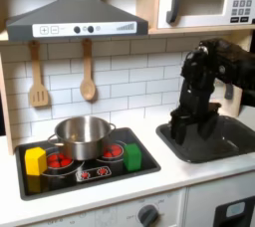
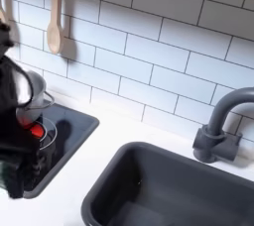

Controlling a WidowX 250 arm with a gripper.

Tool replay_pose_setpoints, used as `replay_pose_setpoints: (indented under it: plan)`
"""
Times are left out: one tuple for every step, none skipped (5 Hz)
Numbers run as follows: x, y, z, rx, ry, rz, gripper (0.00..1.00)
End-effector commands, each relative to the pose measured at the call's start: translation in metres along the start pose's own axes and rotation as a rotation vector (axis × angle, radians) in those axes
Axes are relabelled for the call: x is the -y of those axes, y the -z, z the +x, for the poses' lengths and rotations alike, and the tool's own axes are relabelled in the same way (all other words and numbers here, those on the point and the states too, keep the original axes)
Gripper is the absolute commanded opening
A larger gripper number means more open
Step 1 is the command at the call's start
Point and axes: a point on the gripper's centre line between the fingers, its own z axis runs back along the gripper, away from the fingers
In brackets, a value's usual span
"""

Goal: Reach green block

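the gripper (image 1: 189,123) hangs over the dark sink (image 1: 224,143) in the first exterior view; its jaws are apart, and nothing shows in its hold. off to the first exterior view's left of it, on the stove (image 1: 85,171), stands the green block (image 1: 132,156), well apart from it. further that way sit the steel pot (image 1: 82,136) and the yellow block (image 1: 36,160). the reach looks barely begun; the whole crossing to the block remains.
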Motion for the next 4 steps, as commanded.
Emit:
replay_pose_setpoints:
  plan:
    - [-0.018,0.01,0.034,0.028,-0.011,0.025,1.0]
    - [-0.025,0.016,0.045,0.035,-0.023,0.035,1.0]
    - [-0.029,0.02,0.057,0.05,-0.018,0.039,1.0]
    - [-0.034,0.027,0.071,0.059,-0.026,0.056,1.0]
